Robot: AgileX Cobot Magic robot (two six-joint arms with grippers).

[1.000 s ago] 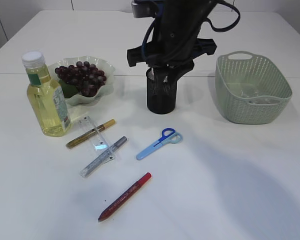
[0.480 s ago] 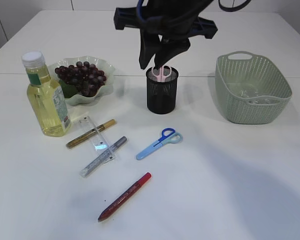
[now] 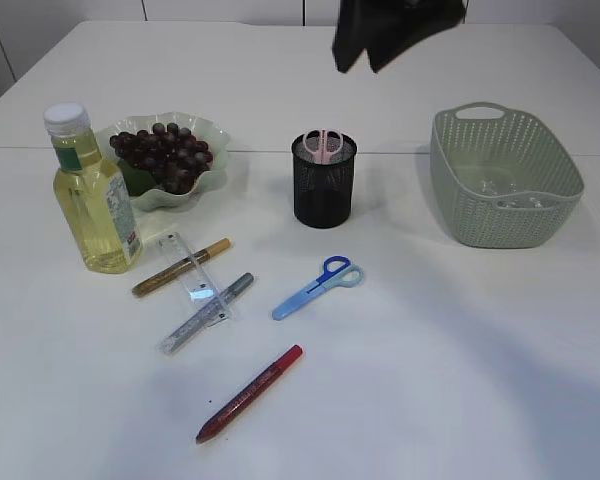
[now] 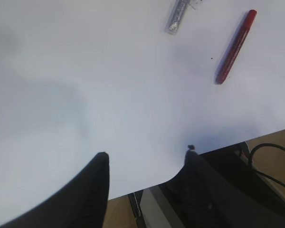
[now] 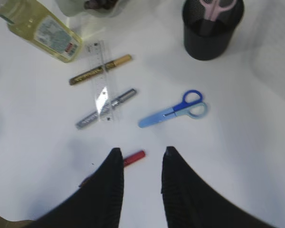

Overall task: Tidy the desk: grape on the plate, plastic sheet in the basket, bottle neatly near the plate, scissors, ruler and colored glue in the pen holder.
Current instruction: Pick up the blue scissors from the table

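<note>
The pale green woven plastic basket (image 3: 505, 180) is sitting at the right of the white desk (image 3: 450, 360), with a clear plastic sheet apparently lying in its bottom, hard to make out. The yellow-filled plastic bottle with white cap (image 3: 90, 195) is standing upright just beside the scalloped glass plate (image 3: 212, 135) that is carrying the dark purple grape bunch (image 3: 163, 155); both read as sorted. The black mesh pen holder (image 3: 324, 185) is standing mid-desk and holding pink-handled scissors (image 3: 325, 143), handles up.

Outstanding items are lying loose in front of the holder: the clear plastic ruler (image 5: 101, 78) resting across the gold glitter glue pen (image 5: 99, 69) and the silver glitter glue pen (image 5: 106, 109), the blue-handled scissors (image 5: 173, 110) near them, and the red glue pen (image 3: 250, 393) nearest the desk edge.

The right gripper (image 5: 140, 183) is hovering high with jaws partly apart and empty; the blue scissors are lying just ahead of its tips, the red pen's end between them. The left gripper (image 4: 145, 166) is standing roughly half open, empty, over bare desk, with the red pen well apart from it.
</note>
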